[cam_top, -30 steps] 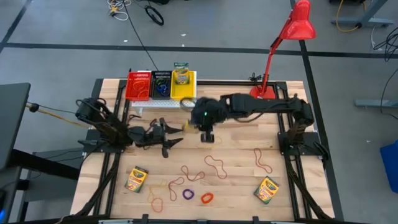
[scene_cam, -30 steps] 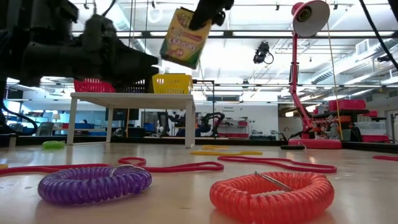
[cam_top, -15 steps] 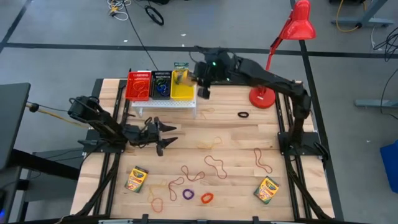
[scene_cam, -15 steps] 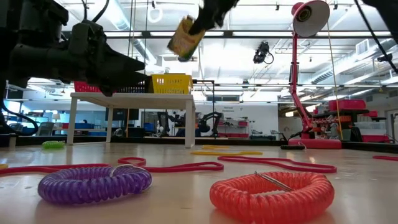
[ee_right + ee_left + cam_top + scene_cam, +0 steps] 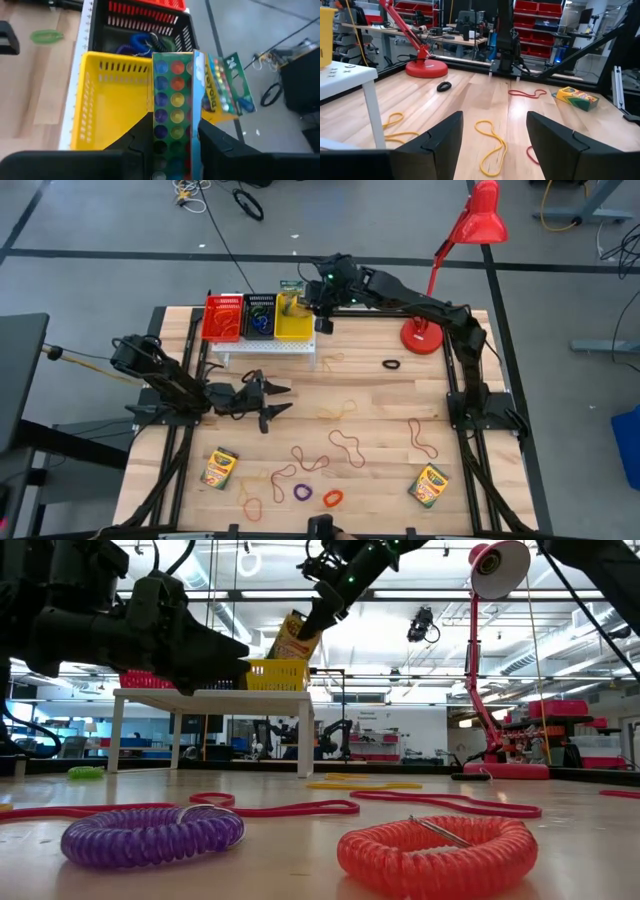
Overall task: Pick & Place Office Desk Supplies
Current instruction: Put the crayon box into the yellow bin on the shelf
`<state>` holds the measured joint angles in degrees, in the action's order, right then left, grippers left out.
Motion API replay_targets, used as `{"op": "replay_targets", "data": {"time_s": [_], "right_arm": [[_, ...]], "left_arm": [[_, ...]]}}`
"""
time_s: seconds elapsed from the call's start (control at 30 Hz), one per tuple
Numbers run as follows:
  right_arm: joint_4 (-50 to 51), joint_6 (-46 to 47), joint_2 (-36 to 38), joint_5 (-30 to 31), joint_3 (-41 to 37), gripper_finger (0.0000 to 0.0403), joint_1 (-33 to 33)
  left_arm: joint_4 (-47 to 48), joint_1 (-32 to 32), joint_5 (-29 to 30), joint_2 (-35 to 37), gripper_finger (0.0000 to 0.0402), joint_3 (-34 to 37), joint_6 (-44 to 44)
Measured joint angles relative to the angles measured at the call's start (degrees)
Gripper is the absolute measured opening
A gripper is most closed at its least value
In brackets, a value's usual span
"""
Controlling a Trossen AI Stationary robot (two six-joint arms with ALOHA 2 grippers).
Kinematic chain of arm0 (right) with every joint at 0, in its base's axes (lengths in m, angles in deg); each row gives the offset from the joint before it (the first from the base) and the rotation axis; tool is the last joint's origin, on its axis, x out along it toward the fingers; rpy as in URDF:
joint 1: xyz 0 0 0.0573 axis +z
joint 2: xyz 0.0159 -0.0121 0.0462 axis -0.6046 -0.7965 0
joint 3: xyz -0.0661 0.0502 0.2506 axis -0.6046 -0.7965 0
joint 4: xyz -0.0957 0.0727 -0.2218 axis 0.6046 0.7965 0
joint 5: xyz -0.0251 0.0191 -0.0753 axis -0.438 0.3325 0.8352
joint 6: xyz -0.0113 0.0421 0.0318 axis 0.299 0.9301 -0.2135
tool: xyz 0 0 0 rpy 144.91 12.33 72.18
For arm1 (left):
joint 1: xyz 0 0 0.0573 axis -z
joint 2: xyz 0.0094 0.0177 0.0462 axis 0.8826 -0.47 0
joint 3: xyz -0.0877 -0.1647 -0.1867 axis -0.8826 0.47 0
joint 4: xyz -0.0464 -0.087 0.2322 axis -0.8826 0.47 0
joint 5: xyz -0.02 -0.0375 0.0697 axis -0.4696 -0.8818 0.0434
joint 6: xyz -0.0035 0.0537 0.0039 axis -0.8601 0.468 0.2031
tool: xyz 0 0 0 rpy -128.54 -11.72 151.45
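My right gripper (image 5: 318, 302) is up over the yellow bin (image 5: 294, 325) at the far edge, shut on a yellow-and-green crayon box (image 5: 172, 100). Another crayon box (image 5: 225, 90) leans at the bin's far end. Two more crayon boxes (image 5: 219, 468) (image 5: 428, 485) lie flat near the front edge. Between them lie reddish rubber bands (image 5: 345, 445), a purple loop (image 5: 302, 493) and an orange loop (image 5: 332, 498). My left gripper (image 5: 270, 398) hovers open over the left-middle of the table, nothing between its fingers (image 5: 442, 145). My right gripper pinches the crayon box by its upper end (image 5: 172, 147), one finger (image 5: 135, 145) on each long side. The fingers slant down from the table's right. The box hangs tilted below them (image 5: 292, 637), lower end at the yellow bin's rim; whether it touches the bin I cannot tell.
Red (image 5: 223, 317), black (image 5: 260, 315) and yellow bins stand side by side on a white stand (image 5: 265, 346) at the far left. A red desk lamp (image 5: 425, 335) stands at the far right, a black loop (image 5: 391, 364) near its base. Yellow bands (image 5: 335, 410) lie mid-table.
My right gripper has carried the crayon box from the middle of the table toward the far edge, over the yellow bin. There it has sunk and tipped the box lower end first toward the bin.
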<state>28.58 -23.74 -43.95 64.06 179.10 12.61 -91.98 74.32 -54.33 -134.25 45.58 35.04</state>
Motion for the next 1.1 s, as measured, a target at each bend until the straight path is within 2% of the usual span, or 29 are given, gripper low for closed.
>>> {"op": "replay_targets", "data": {"time_s": [0.33,0.7,1.1], "right_arm": [[-1.18,-0.90,-2.79,-0.22,-0.03,0.0105,0.02],[-2.71,-1.84,-2.86,1.55,-0.02,0.0132,0.41],[-3.98,-1.86,-3.58,1.93,-0.03,0.0135,0.67]], "left_arm": [[1.23,0.00,-0.01,0.00,0.0224,-0.19,-1.67],[1.26,0.00,-0.01,0.00,0.0224,-0.19,-2.03],[1.23,0.04,-0.67,0.00,0.0224,-0.19,-3.02]]}}
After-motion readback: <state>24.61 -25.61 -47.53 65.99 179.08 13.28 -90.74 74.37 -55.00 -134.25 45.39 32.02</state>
